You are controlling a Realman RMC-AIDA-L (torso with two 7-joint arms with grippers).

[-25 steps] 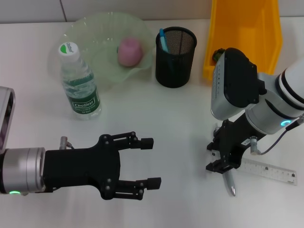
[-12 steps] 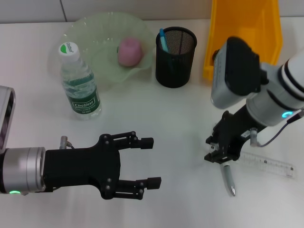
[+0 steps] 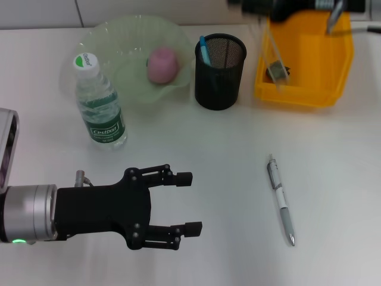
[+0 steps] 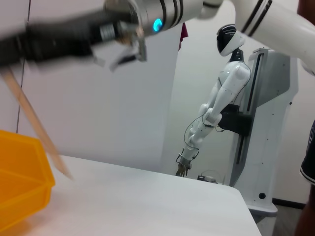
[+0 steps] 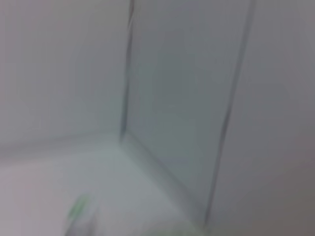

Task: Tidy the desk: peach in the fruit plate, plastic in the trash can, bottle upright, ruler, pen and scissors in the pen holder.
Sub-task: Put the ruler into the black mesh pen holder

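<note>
My right gripper (image 3: pixel 262 8) is high at the far edge, above the yellow bin (image 3: pixel 309 89). It is shut on the clear ruler (image 3: pixel 271 50), which hangs down slanted over the bin. The ruler also shows in the left wrist view (image 4: pixel 37 128). The silver pen (image 3: pixel 281 199) lies on the table at the front right. The black mesh pen holder (image 3: pixel 220 74) stands at the back middle with a blue item in it. The pink peach (image 3: pixel 163 64) sits in the green plate (image 3: pixel 119 42). The bottle (image 3: pixel 99 104) stands upright. My left gripper (image 3: pixel 187 202) is open and empty at the front left.
A crumpled dark piece of plastic (image 3: pixel 278 71) lies inside the yellow bin. A humanoid robot on a stand (image 4: pixel 231 98) is beyond the table's end in the left wrist view. The right wrist view shows blurred walls and the white table top.
My right arm rose from the table beside the pen and swung back over the yellow bin, taking the ruler along. The pen stays on the table. My left arm has not moved.
</note>
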